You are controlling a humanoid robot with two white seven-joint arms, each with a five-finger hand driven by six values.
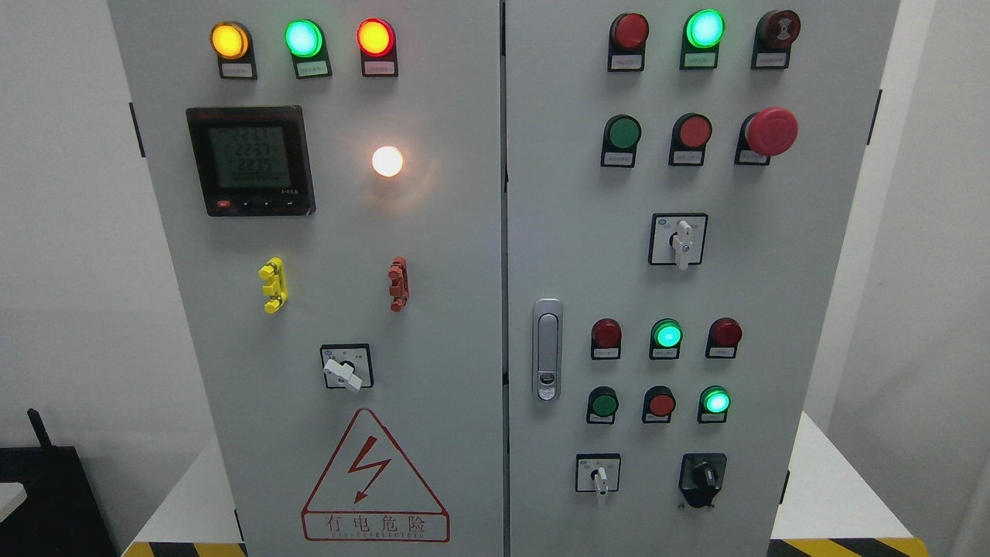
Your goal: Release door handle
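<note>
From the head view, a grey two-door electrical cabinet (pixel 433 255) fills the picture, and neither of the robot's hands shows anywhere, so the state of their fingers cannot be told. The door handle (pixel 547 350) sits on the right door, just beside its left edge where the two doors meet, a little below mid-height — a slim, upright, silvery metal piece with rounded ends, a raised grip along its length and a small round lock near its lower end. It lies flat against the door and nothing touches it. To its right stand two rows of round lamps and buttons, red and green, two of the green ones lit; above them is a white rotary switch (pixel 681 241), and near the door's top right a big red mushroom button (pixel 770 131). The left door carries three lit lamps along its top edge, a dark digital meter (pixel 250 160) with three rows of digits, a glowing white lamp (pixel 387 161), a yellow clip (pixel 273 285), a red clip (pixel 398 283), and a red triangular warning sign (pixel 375 480) near its bottom edge.
</note>
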